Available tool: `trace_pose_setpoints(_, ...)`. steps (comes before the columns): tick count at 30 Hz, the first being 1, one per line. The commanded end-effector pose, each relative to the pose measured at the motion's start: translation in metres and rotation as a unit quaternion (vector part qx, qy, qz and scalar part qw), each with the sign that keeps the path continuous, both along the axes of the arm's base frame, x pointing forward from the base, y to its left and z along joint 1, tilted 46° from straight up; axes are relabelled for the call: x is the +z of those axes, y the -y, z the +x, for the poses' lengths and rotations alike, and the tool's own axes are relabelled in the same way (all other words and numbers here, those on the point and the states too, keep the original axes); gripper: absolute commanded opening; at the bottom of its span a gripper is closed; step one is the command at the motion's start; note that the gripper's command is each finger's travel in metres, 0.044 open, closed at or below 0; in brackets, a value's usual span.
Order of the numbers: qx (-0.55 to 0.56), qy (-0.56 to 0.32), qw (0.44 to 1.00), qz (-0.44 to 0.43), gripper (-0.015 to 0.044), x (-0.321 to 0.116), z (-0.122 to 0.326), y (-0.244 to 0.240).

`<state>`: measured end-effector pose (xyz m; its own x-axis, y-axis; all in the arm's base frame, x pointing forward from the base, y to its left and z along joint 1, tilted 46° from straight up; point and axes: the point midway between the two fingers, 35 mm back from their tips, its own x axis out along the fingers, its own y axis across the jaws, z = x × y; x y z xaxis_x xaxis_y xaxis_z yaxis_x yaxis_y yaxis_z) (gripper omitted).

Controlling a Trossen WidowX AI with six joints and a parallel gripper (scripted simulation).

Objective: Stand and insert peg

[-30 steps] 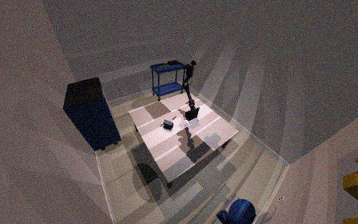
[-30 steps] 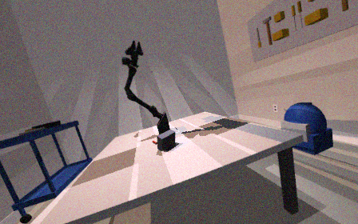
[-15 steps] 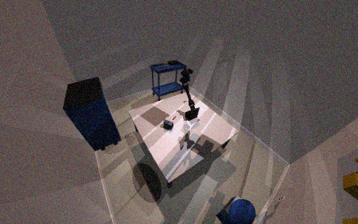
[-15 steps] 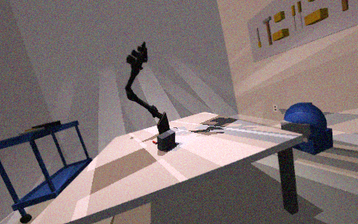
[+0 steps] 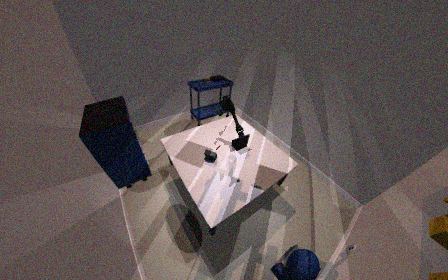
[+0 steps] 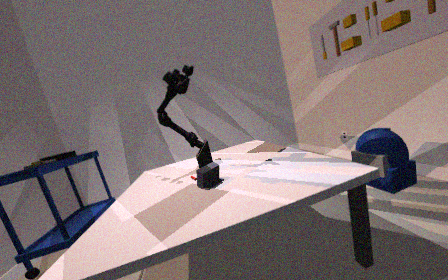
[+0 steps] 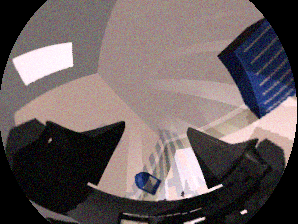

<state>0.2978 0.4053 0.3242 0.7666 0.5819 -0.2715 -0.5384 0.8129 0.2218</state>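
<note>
A small red peg (image 5: 218,147) (image 6: 193,178) lies on the table (image 5: 201,205) (image 6: 171,210), beside a dark block (image 5: 210,156) (image 6: 208,176) that appears to be the sloped panel. The block partly hides the peg in the exterior view. The peg's white band and the hole are too small to tell. My gripper (image 5: 226,103) (image 6: 180,74) (image 7: 157,128) is open and empty, high above the table and well away from the peg and block. The wrist view shows the room between the spread fingers, with no peg in it.
The arm's dark base (image 5: 240,142) stands on the table near the peg and block. A blue cart (image 5: 210,86) (image 6: 76,230) is beyond the table edge. A blue cabinet (image 5: 113,145) (image 7: 257,70) and a blue rounded object (image 5: 302,264) (image 6: 383,147) stand off the table.
</note>
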Motion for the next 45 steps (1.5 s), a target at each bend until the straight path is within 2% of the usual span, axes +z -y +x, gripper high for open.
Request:
trace_pose_setpoints(1,-0.043,-0.005,0.997,-0.068,0.044,-0.032,0.03,0.03)
trace_pose_setpoints(12,-0.129,-0.039,0.965,-0.226,0.044,-0.101,0.081,0.116)
trace_pose_setpoints(23,-0.19,-0.102,0.9,-0.378,0.044,-0.164,0.103,0.217)
trace_pose_setpoints(34,-0.216,-0.192,0.809,-0.511,0.044,-0.216,0.093,0.32)
trace_pose_setpoints(45,-0.204,-0.302,0.701,-0.612,0.044,-0.255,0.054,0.415)
